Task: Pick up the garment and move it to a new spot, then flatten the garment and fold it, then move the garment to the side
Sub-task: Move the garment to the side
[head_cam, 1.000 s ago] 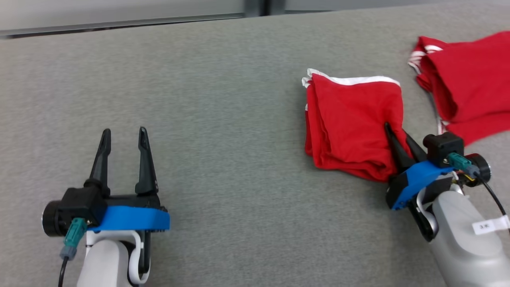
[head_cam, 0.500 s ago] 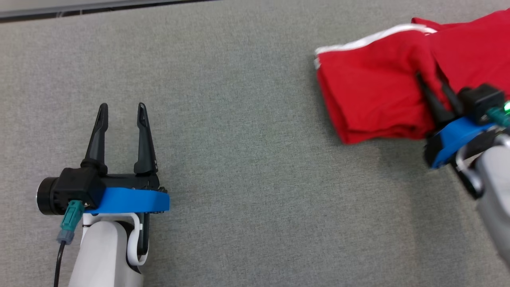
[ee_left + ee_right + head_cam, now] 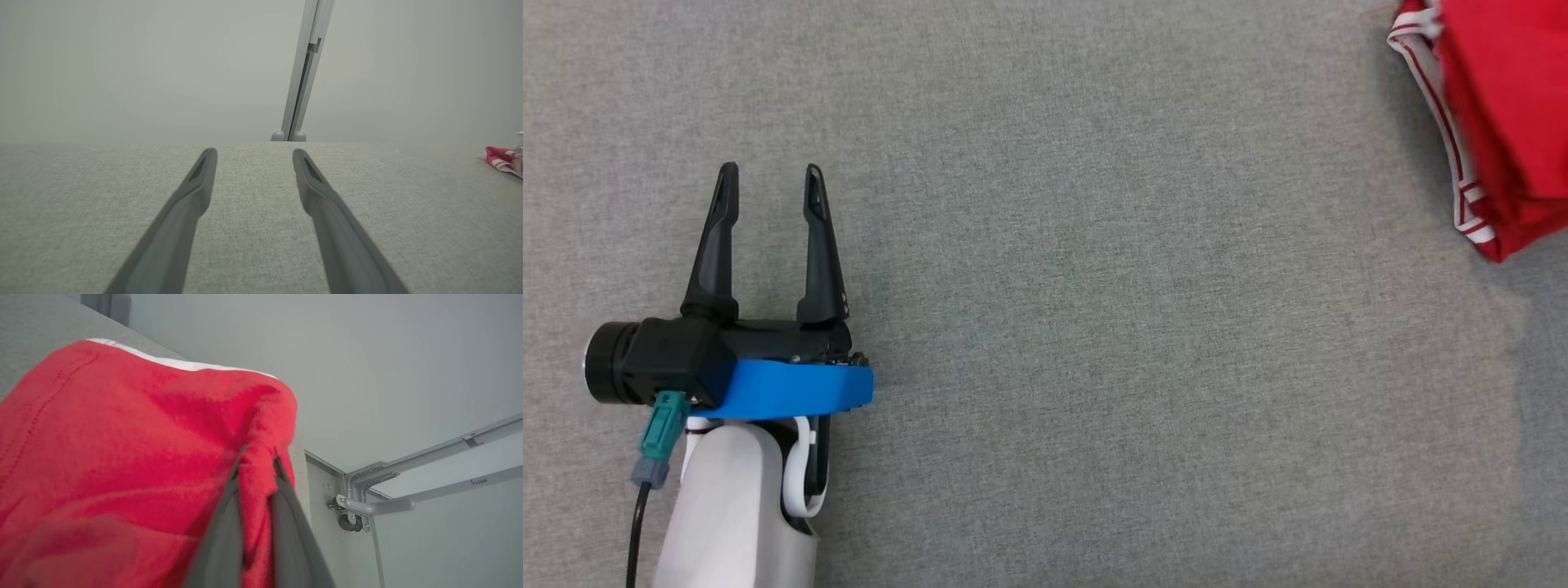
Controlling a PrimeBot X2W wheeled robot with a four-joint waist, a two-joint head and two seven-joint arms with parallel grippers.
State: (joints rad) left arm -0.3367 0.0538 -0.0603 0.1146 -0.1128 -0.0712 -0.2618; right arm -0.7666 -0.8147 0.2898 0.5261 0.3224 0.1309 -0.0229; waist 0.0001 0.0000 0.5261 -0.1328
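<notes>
Two end effectors do very different jobs here: the right end effector (image 3: 258, 457) has its fingers drawn narrow on a pinched ridge of the red garment (image 3: 122, 428), while the left end effector (image 3: 770, 171) is spread wide and holds nothing, low over the grey surface (image 3: 1094, 327) at the near left. The pinch takes a fold of the cloth, so the rest bunches and drapes around the fingers with its white trim on the far side. That grip looks suited to carrying the piece off to the side rather than spreading it. The left one is probably parked well apart so as not to cross the cloth's path. In the head view, red cloth with striped trim (image 3: 1503, 122) sits at the far right of the surface; it is a second piece, not the held garment. Past the surface's end, the right wrist view shows a pale wall and a grey metal bracket (image 3: 367, 502) with a small wheel, which a wide swing might meet. An upright post (image 3: 304, 73) rises behind the far edge.
</notes>
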